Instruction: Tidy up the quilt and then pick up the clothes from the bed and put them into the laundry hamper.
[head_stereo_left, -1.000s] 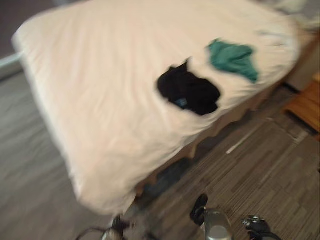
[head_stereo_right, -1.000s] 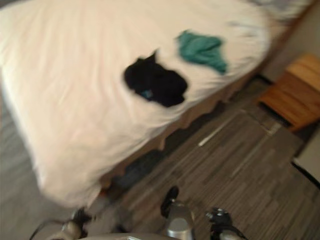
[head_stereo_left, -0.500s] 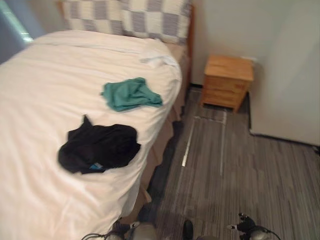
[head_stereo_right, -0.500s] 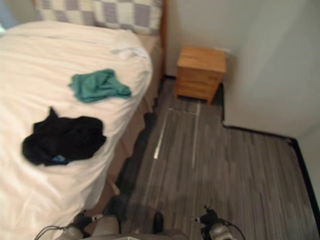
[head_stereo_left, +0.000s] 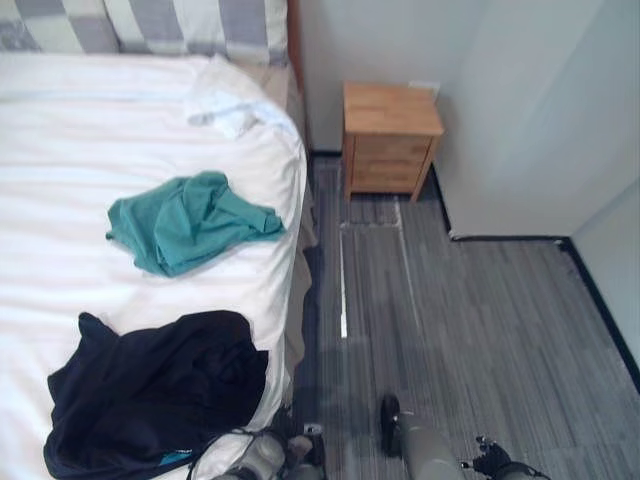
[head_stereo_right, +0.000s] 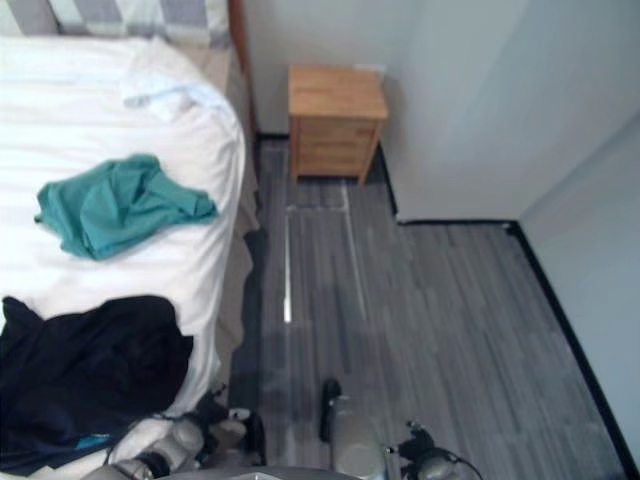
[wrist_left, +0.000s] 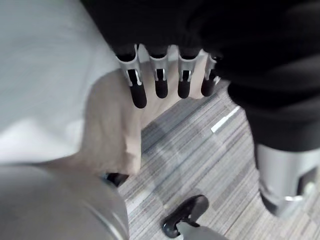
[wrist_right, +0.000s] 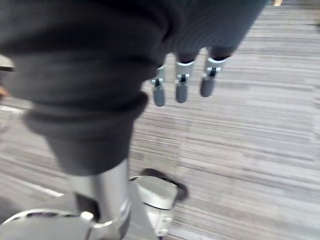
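A white quilt (head_stereo_left: 70, 130) covers the bed. On it a crumpled teal garment (head_stereo_left: 185, 220) lies near the bed's right side. A black garment (head_stereo_left: 150, 385) lies closer to me, by the same side. My left hand (wrist_left: 161, 82) hangs low beside the bed's tan skirt (wrist_left: 112, 115), fingers straight and holding nothing. My right hand (wrist_right: 181, 85) hangs over the grey floor, fingers relaxed and also empty. Both hands are apart from the clothes.
A white cloth (head_stereo_left: 225, 100) is bunched by the checked pillows (head_stereo_left: 190, 25) at the head of the bed. A wooden nightstand (head_stereo_left: 388, 135) stands in the corner against the wall. Grey striped floor (head_stereo_left: 470, 330) runs along the bed's right side.
The camera has swung from the bed's foot toward its right side, bringing the nightstand and wall into view. The garments lie as before on the quilt. Both hands stay low.
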